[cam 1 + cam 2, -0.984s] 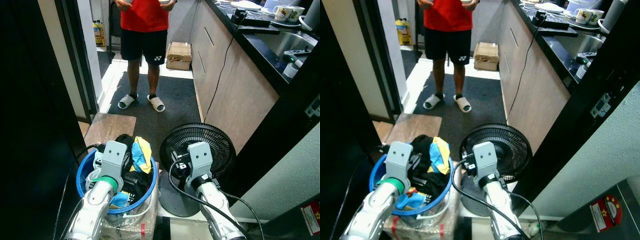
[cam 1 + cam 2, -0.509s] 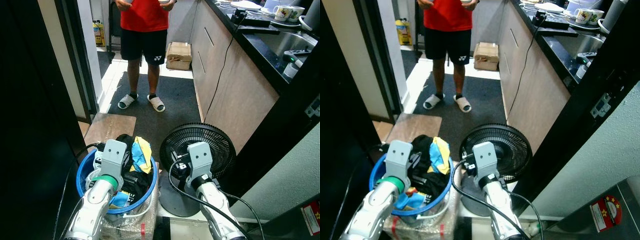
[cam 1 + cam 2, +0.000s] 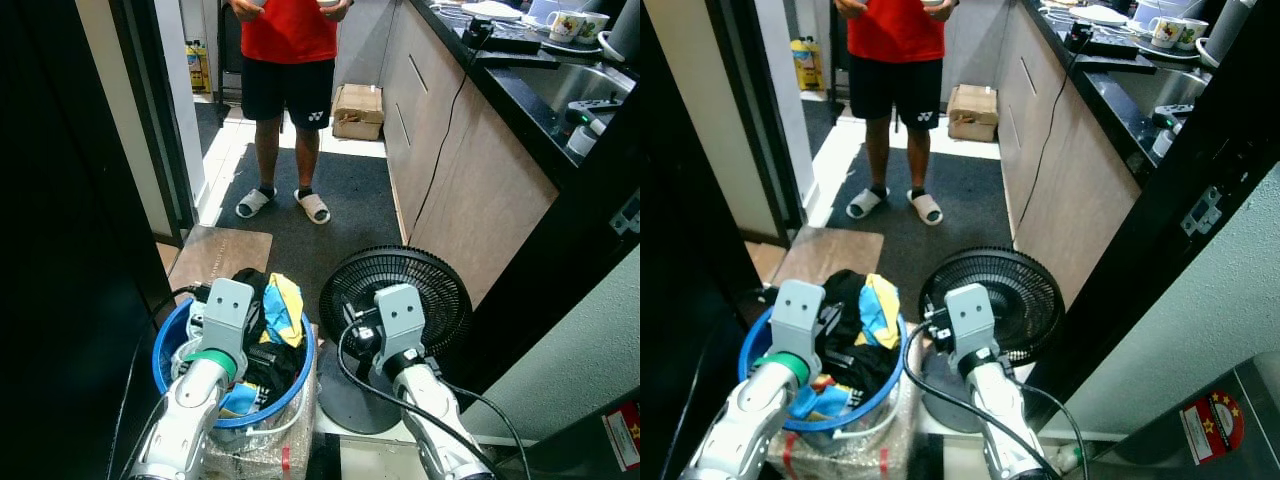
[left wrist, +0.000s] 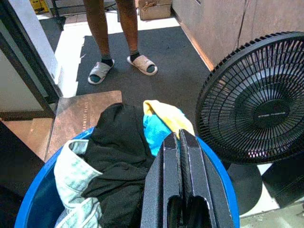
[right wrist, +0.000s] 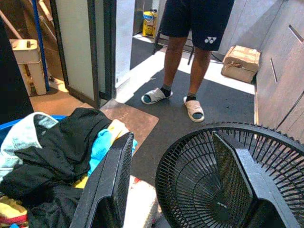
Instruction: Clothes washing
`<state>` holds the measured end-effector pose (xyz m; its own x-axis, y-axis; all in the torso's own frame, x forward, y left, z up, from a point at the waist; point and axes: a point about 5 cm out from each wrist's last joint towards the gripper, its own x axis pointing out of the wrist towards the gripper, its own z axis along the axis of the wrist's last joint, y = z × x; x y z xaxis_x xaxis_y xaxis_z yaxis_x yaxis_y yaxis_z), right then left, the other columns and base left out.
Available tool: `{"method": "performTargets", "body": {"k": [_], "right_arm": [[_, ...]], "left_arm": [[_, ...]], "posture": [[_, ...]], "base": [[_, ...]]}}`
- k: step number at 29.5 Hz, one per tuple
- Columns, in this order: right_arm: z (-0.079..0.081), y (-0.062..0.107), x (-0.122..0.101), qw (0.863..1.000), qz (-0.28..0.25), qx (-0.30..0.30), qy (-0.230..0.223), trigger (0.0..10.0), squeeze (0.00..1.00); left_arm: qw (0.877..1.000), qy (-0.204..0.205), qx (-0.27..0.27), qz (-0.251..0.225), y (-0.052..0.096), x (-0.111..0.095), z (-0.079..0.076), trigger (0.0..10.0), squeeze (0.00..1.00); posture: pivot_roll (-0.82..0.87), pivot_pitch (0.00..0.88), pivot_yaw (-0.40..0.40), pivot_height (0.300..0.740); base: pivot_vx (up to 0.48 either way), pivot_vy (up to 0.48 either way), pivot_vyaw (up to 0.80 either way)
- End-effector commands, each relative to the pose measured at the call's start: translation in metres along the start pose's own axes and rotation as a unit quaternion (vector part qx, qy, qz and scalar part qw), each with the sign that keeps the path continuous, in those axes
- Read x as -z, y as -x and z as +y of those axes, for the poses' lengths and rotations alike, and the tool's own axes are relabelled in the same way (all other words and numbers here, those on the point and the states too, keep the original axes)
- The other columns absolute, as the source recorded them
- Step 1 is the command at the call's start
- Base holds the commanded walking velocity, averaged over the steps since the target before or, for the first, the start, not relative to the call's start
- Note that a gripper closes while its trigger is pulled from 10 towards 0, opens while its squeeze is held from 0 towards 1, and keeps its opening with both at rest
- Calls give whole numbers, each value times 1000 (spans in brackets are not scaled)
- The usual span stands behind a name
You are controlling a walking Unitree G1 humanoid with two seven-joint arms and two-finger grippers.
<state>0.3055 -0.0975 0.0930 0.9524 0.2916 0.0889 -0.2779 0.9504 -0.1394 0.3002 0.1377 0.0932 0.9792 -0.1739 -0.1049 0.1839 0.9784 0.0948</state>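
**Tools poised over the laundry basin**

Left tool (image 4: 182, 142) hangs above the blue basin (image 3: 170, 348), its two black fingers pressed together and holding nothing. Beneath it the clothes (image 4: 118, 156) lie heaped in the basin: black garments, a yellow and turquoise piece, pale green cloth. Beside it, the right tool (image 5: 175, 171) has its fingers spread wide before the black fan (image 3: 425, 280), which stands on the floor just beside the basin. A person (image 3: 290, 60) in a red shirt, black shorts and sandals stands on the dark mat beyond.
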Motion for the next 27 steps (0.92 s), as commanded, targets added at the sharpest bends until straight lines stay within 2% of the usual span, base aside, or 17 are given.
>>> {"method": "performTargets", "body": {"k": [1, 11, 17, 27], "right_arm": [[0, 1, 3, 1000, 3, -3, 2, 10000, 0], [0, 1, 3, 1000, 3, -8, 15, 10000, 0], [1, 1, 3, 1000, 3, -14, 19, 10000, 0], [2, 2, 3, 1000, 1, -13, 9, 10000, 0]], "left_arm": [[1000, 4, 4, 9, 1, 5, -3, 10000, 0], [1000, 3, 2, 9, 1, 6, -2, 10000, 0], [1000, 3, 1, 10, 1, 6, -2, 10000, 0], [1000, 3, -4, 8, 0, 6, -2, 10000, 0]], "posture": [[109, 0, -14, 740], [109, 0, -15, 740], [109, 0, -14, 740], [106, 0, -13, 740]], "base": [[-364, 0, 0], [-356, 0, 0], [-349, 0, 800], [0, 0, 0]]}}
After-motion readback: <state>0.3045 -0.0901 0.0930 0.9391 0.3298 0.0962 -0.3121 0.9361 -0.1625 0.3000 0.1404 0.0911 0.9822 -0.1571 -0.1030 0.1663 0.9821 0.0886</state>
